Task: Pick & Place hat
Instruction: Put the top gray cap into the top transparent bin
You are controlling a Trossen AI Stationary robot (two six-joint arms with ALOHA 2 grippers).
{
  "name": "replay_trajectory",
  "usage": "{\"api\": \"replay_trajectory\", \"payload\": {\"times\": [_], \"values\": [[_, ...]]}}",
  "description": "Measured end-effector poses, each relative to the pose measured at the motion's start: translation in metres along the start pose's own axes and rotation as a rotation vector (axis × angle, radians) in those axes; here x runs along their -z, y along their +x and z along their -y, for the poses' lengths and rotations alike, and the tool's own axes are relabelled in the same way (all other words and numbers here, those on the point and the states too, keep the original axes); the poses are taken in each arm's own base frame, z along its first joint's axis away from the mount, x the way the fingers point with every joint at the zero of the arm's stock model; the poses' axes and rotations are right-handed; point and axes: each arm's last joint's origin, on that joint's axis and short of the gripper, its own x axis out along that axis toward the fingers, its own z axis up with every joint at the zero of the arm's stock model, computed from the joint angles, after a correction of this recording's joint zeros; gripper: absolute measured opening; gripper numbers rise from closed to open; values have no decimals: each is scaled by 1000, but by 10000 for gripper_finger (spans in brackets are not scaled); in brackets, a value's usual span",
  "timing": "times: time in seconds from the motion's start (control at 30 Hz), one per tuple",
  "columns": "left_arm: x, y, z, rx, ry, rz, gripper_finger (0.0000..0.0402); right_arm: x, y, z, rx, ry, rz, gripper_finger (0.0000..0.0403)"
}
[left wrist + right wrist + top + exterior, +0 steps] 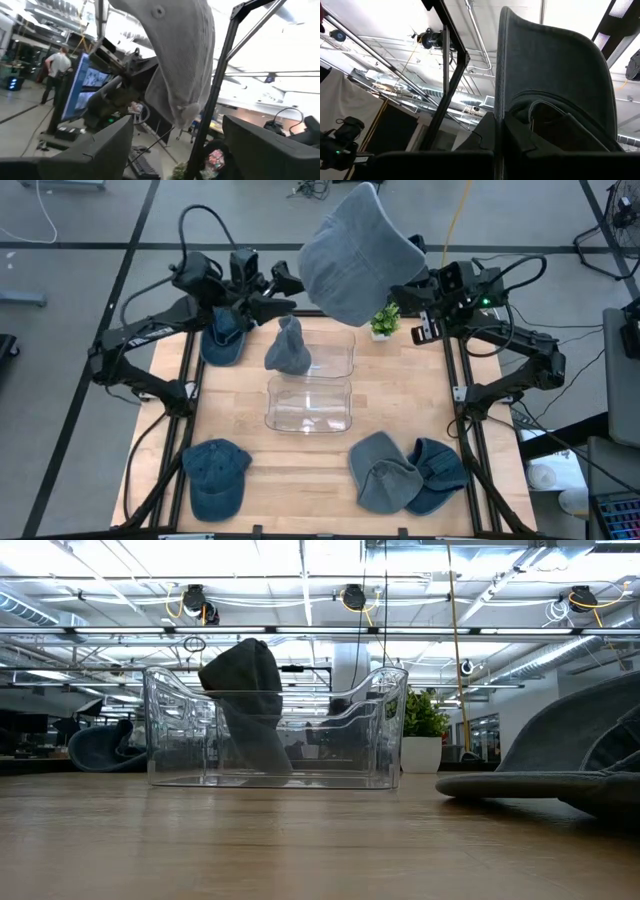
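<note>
hats total six: right hand clamps one aloft, left hand spread, two clear bins

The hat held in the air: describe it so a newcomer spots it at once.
Start at the clear plastic bin mid-table, then look above its far end. The large pale grey-blue cap hangs there, pinched by the right gripper. Every other hat rests on something.

Readable text, labels, brands, numbers, signs: none are showing. The monitor in the left wrist view is displaying bright patches too blurred to read. The hats, the clear bins and the tabletop are carrying no legible marking.
</note>
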Motion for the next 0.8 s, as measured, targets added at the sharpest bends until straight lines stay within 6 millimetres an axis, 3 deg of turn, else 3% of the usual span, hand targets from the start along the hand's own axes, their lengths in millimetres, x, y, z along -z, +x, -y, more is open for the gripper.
{"api": "replay_trajectory", "payload": {"times": [0.33, 0.6, 0.8], "values": [[13, 18, -2, 37, -23, 65, 321, 11, 0, 3, 11, 12, -35, 0], [13, 18, -2, 40, -27, 63, 320, 20, 1, 5, 16, 28, -53, 0], [12, 18, 1, 98, -59, 48, 269, 19, 1, 6, 41, 1, -44, 0]]}}
